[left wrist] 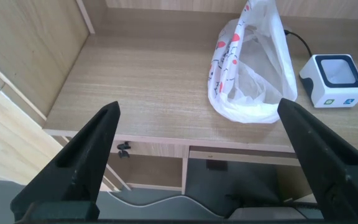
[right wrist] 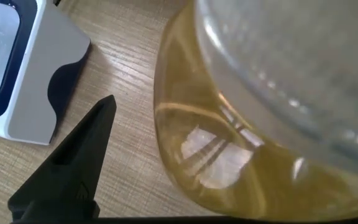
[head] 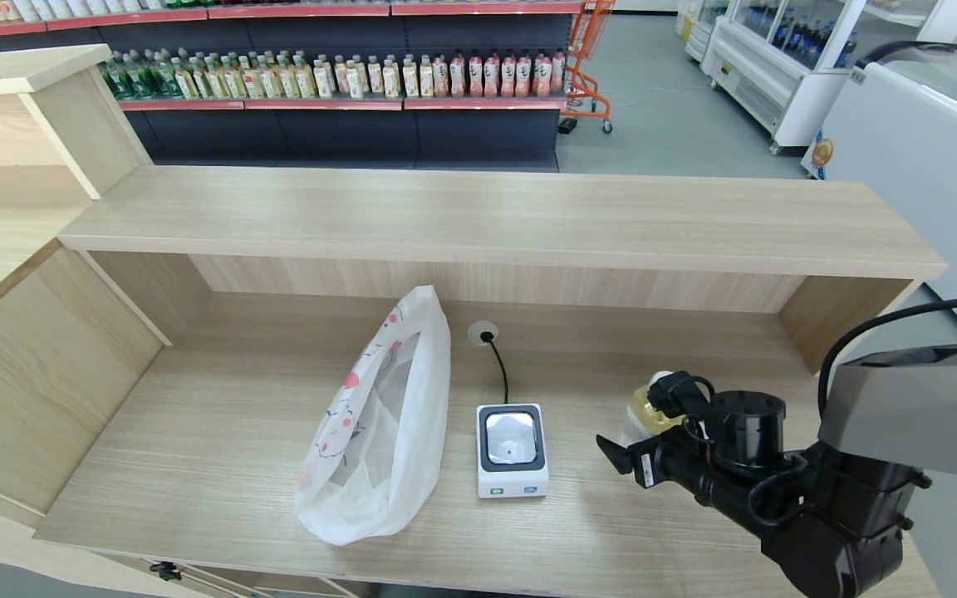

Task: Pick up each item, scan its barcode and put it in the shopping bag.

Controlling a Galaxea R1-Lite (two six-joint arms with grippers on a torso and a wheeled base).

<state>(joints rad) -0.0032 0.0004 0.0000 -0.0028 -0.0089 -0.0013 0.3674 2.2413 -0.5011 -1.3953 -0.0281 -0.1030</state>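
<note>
My right hand (head: 640, 425) stood apart around the bottle (head: 638, 412), not yet clamped. Closing off-centre could have tipped it toward the scanner (head: 512, 449) on the surface (head: 196, 448).

Matt wood-grain counter (head: 196, 432), thin crinkly plastic bag (head: 412, 399), glossy-windowed scanner (head: 512, 450); clear, shiny bottle (right wrist: 229, 143) right beside matt black fingers (right wrist: 73, 168).

Bright, even shop light from above, faint soft shadow by the shopping bag (head: 379, 432) on the counter (head: 196, 465), white glare on the scanner (head: 512, 438) window, counter edges bowed by the wide lens, bottle (right wrist: 272, 124) blurred close to the right wrist camera, glinting.
</note>
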